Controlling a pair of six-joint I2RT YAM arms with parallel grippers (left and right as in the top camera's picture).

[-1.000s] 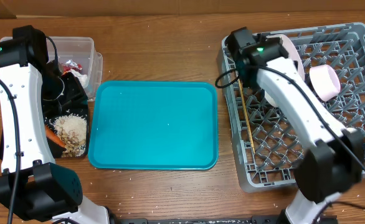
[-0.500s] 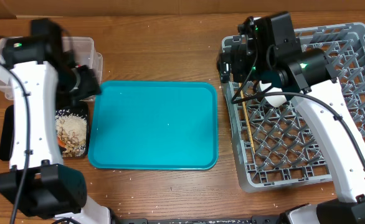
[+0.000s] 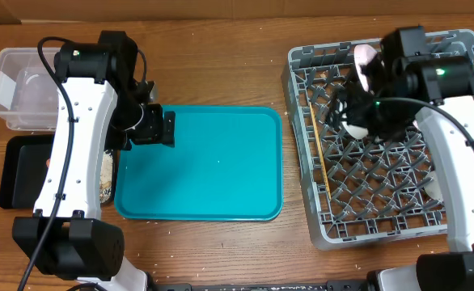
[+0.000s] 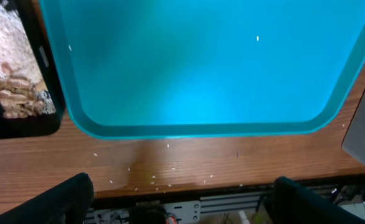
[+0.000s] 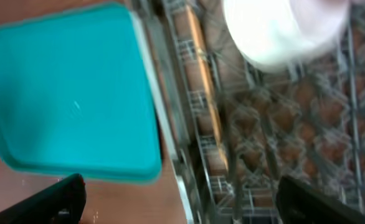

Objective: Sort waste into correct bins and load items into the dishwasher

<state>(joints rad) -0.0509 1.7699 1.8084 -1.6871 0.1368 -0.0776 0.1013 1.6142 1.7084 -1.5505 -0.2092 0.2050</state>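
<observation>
chopsticks (image 3: pixel 319 149) in rack (image 3: pixel 366 234) L side, axis near-far

Solid teal is shown on the serving tray (image 3: pixel 198 162), set on a brown, wood-grained worktop (image 3: pixel 221 77) dotted with pale specks (image 4: pixel 167 145). The dish rack (image 3: pixel 358 233) is grey with a lattice-patterned floor, against which a white bowl (image 3: pixel 356 127), a pale pink bowl (image 3: pixel 366 58) and light wooden chopsticks (image 3: pixel 319 158) are seen. Beige and white scraps (image 4: pixel 11 93) are contrasted with the black tray (image 3: pixel 23 174); the tub (image 3: pixel 14 97) is colourless and clear.

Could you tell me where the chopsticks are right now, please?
In the overhead view, the chopsticks lie in the grey dish rack, along its left edge, beside the teal tray.
</observation>
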